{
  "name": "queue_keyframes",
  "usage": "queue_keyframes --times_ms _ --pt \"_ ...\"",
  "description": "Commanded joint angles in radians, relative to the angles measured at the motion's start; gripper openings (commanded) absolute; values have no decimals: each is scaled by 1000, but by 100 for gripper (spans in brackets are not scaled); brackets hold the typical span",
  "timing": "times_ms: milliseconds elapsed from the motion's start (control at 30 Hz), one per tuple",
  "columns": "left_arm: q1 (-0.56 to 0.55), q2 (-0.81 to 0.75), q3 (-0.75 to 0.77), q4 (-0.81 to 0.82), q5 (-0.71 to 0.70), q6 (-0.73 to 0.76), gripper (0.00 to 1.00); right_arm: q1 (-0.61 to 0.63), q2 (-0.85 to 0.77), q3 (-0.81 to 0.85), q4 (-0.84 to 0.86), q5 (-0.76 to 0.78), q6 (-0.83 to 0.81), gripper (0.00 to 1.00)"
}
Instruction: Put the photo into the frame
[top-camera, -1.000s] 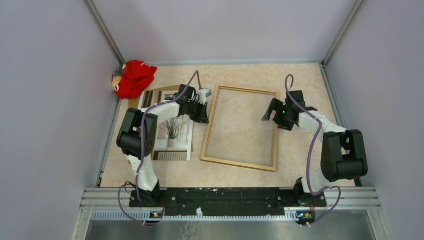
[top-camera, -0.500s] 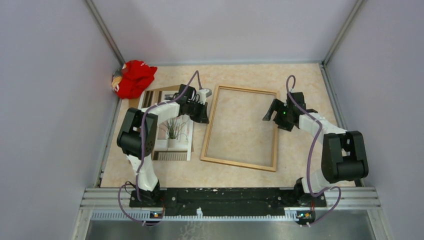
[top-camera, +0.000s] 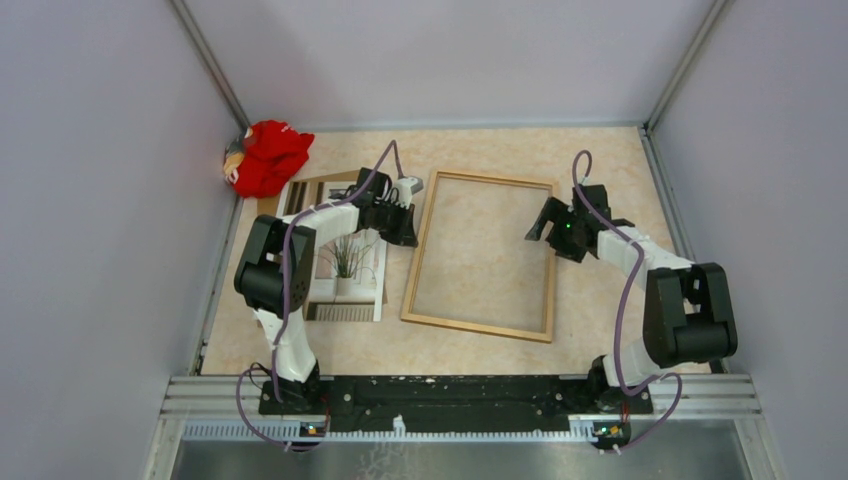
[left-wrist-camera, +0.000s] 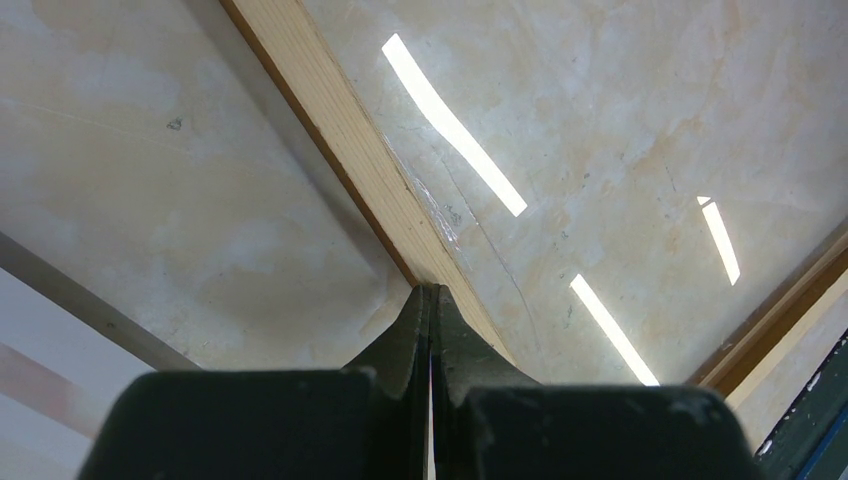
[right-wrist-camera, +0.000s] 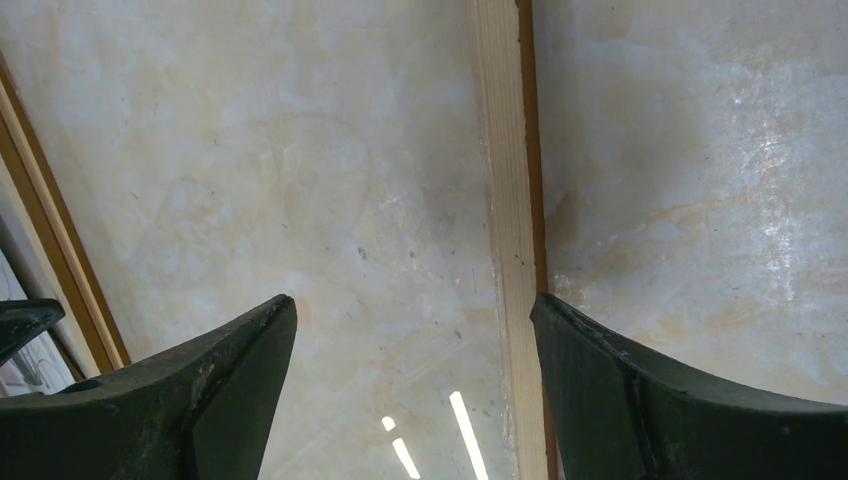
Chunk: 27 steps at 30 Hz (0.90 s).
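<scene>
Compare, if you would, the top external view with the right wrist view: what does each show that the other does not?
Only the top external view shows the frame as a whole rectangle, the plant image on the photo to its left, and a red cloth in the far left corner. Only the right wrist view shows, close up, the right pincer open, with the frame's right rail running beside one finger. Both show the frame's wood and the marbled table.
</scene>
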Motion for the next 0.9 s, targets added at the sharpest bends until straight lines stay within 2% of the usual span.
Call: queue_keyframes --times_ms 0,133,267,433,633,867 --pt "-28 72 -15 -9 -24 29 0 66 -45 -1 117 -228 82 85" --pt "-27 69 -15 -9 -26 27 0 68 -36 8 81 -202 56 85" --pt "-27 65 -15 -12 -30 30 0 83 -36 43 -31 -68 4 85" --pt "-26 59 -19 -21 -39 36 0 87 -125 24 -52 43 -15 85" --pt "-24 59 -17 -22 -41 35 0 87 -146 19 -46 -9 -16 86" --pt "-25 52 -18 -27 -42 36 0 73 -131 13 -64 29 -18 86"
